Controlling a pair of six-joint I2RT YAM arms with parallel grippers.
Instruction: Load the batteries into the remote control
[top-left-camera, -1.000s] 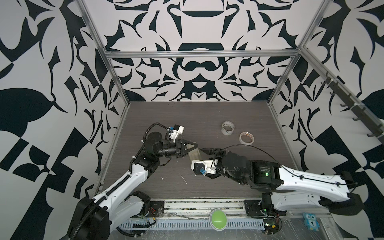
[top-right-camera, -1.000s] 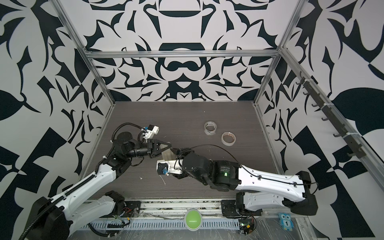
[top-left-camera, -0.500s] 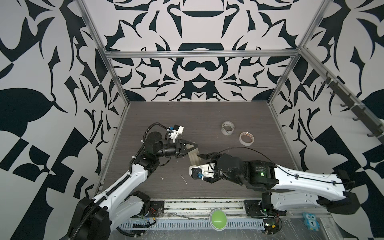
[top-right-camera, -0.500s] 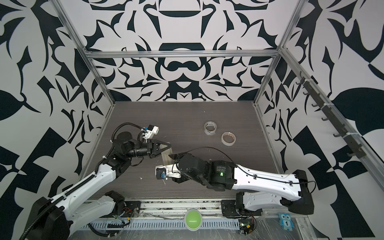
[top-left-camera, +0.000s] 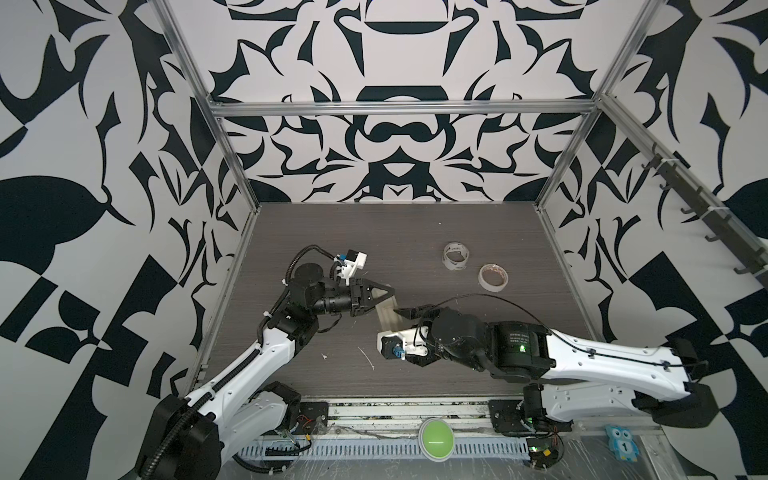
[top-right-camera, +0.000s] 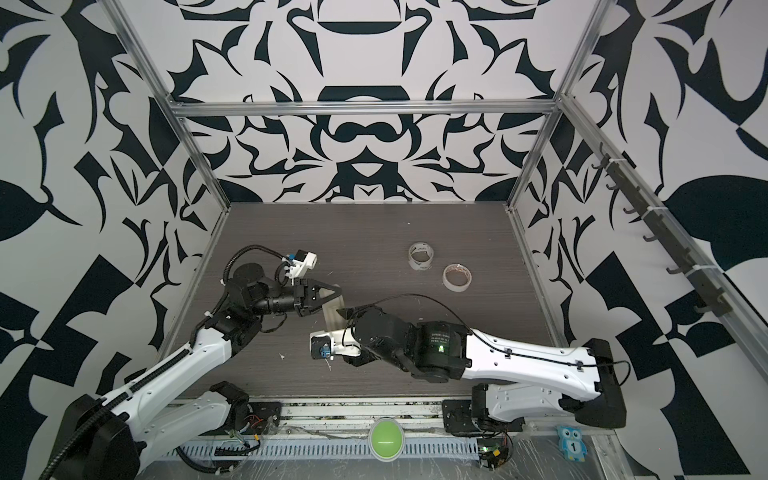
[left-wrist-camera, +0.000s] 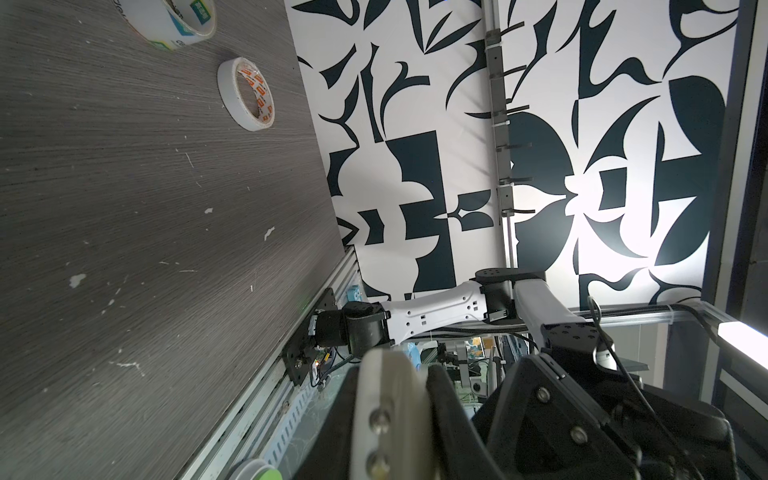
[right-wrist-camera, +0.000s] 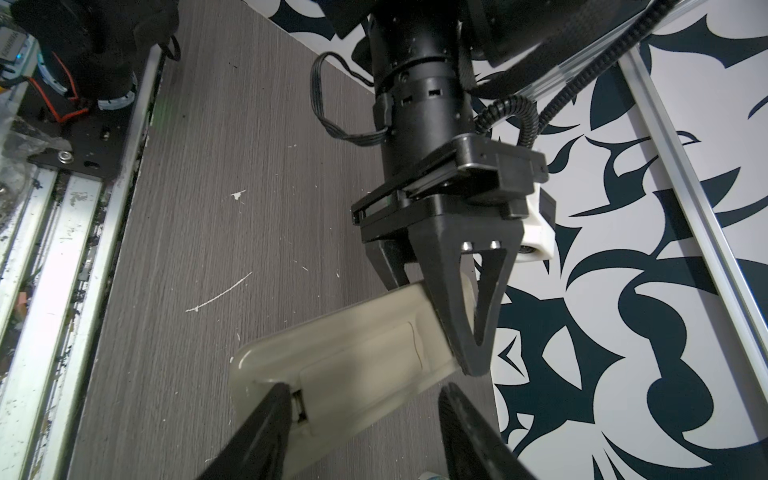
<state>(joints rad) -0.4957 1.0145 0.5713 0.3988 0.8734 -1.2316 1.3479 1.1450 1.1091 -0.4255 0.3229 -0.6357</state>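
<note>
The remote control (right-wrist-camera: 345, 357) hangs above the table with its pale back and closed battery cover facing the right wrist camera. It shows in both top views (top-left-camera: 386, 316) (top-right-camera: 330, 316). My left gripper (top-left-camera: 384, 291) (right-wrist-camera: 461, 316) is shut on one end of it. My right gripper (right-wrist-camera: 361, 415) (top-left-camera: 409, 311) is open at the other end. One of its fingertips (right-wrist-camera: 286, 399) rests at the cover's latch notch. The other fingertip stands off the remote's side without touching. The batteries are out of view.
Two tape rolls (top-left-camera: 456, 256) (top-left-camera: 493, 277) lie at the back right of the dark table; they also show in the left wrist view (left-wrist-camera: 247, 93). A green button (top-left-camera: 436, 433) sits on the front rail. Patterned walls close in the sides.
The right arm has shifted slightly toward the front left, bringing its fingers to the remote's end. The left arm and the remote have stayed still.
</note>
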